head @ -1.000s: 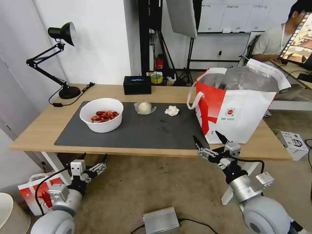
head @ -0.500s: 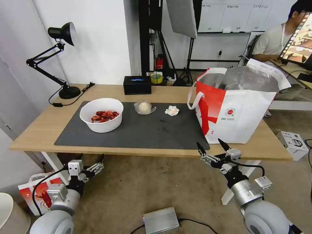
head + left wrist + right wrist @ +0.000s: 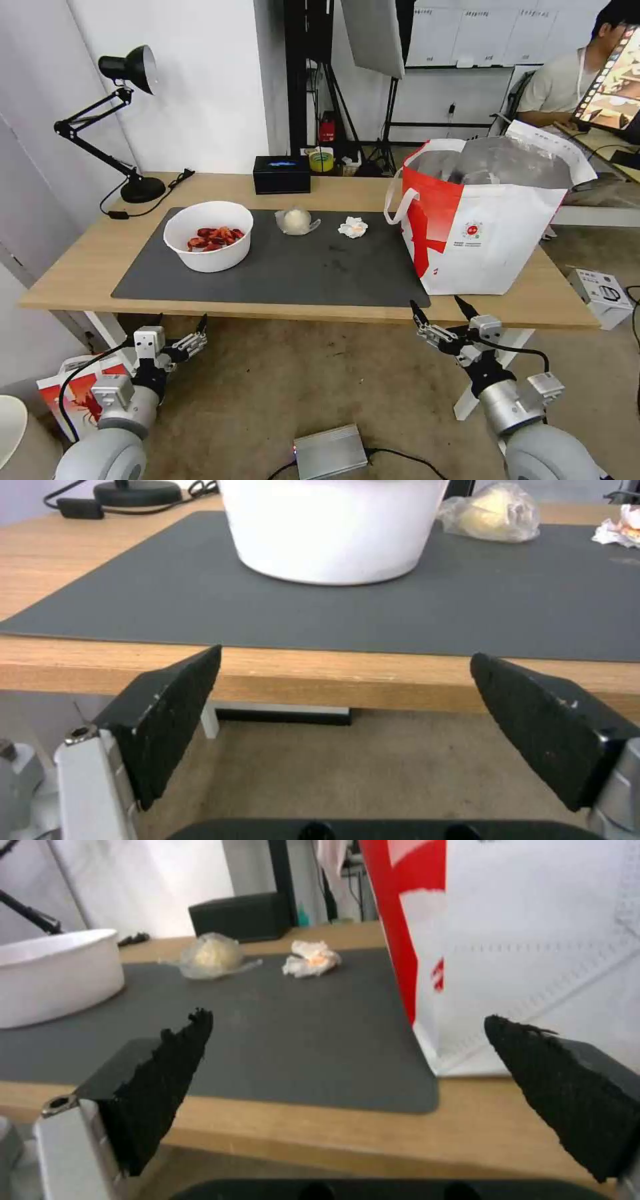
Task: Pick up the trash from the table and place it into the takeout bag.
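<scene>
Hanging the left gripper (image 3: 180,327) low at the lower left of the head view, below the front edge of the wide light-wood table (image 3: 80,267), claw spread wide and gripping nothing. Facing, in the left wrist view, straight toward the white round bowl of red crayfish shells (image 3: 333,535), probably because that piece lies nearest this arm.

Holding the right gripper (image 3: 439,313) likewise low at lower centre-right, just under the table edge, black fingers (image 3: 167,1075) splayed wide and empty. Lining up roughly with the near right corner of the large dark grey mat (image 3: 300,267) and the large white-and-red takeout bag (image 3: 493,227).

Lying in a loose row on the mat across the middle of the frame: bowl at centre left, clear plastic wad with a pale lump inside (image 3: 297,220) at centre, crumpled white tissue (image 3: 353,227) just right of it. Sitting well apart from one another and from both claws, so leaving room for a claw to close on each alone.

Standing upright at centre right, the bag partly on the mat's right end, mouth gaping and foil lining showing, apparently for dropping pieces in from above. Showing something clear and crinkled at the mouth, too unclear to name.

Resting off the mat at upper centre, by the far table edge: the black tissue box (image 3: 281,174), apart from the trash.

Judging three pieces as waiting to be lifted.
</scene>
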Robot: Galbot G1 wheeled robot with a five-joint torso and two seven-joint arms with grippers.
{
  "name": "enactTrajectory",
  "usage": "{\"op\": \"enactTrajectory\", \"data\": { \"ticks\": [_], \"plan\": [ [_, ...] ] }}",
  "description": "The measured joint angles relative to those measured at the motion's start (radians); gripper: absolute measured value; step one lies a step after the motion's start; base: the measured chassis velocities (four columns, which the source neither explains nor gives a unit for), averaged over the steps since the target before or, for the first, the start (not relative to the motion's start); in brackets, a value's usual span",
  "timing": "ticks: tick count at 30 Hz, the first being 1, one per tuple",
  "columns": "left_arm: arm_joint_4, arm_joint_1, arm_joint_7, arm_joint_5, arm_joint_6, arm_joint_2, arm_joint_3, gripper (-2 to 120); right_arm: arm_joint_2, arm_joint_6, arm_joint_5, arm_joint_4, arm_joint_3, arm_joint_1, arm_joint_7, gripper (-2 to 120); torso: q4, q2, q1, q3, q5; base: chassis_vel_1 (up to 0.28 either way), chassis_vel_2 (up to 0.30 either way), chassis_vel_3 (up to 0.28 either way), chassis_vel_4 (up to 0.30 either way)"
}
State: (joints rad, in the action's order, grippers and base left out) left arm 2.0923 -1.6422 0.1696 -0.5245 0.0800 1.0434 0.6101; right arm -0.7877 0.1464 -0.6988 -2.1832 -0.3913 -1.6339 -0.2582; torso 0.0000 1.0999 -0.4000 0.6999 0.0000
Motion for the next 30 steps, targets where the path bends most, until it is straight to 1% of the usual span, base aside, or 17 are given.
{"op": "enactTrajectory", "data": {
  "ticks": [12,24,30],
  "plan": [
    [-0.005,0.004,0.008,-0.001,0.000,-0.003,-0.002,100,-0.011,-0.006,0.002,0.001,0.006,-0.017,0.000,100,0.0001,0.000,0.000,0.000,0.0000,0.000,0.000,0.000,0.000],
    [-0.016,0.033,0.017,-0.009,-0.002,-0.009,-0.016,100,-0.017,-0.006,0.005,0.002,0.014,-0.018,0.002,100,0.0000,0.000,0.000,0.000,0.0000,0.000,0.000,0.000,0.000],
    [-0.023,0.037,0.017,-0.011,-0.002,-0.009,-0.018,100,-0.019,-0.006,0.005,0.004,0.036,-0.008,0.004,100,0.0000,0.000,0.000,0.000,0.0000,0.000,0.000,0.000,0.000]
  ]
}}
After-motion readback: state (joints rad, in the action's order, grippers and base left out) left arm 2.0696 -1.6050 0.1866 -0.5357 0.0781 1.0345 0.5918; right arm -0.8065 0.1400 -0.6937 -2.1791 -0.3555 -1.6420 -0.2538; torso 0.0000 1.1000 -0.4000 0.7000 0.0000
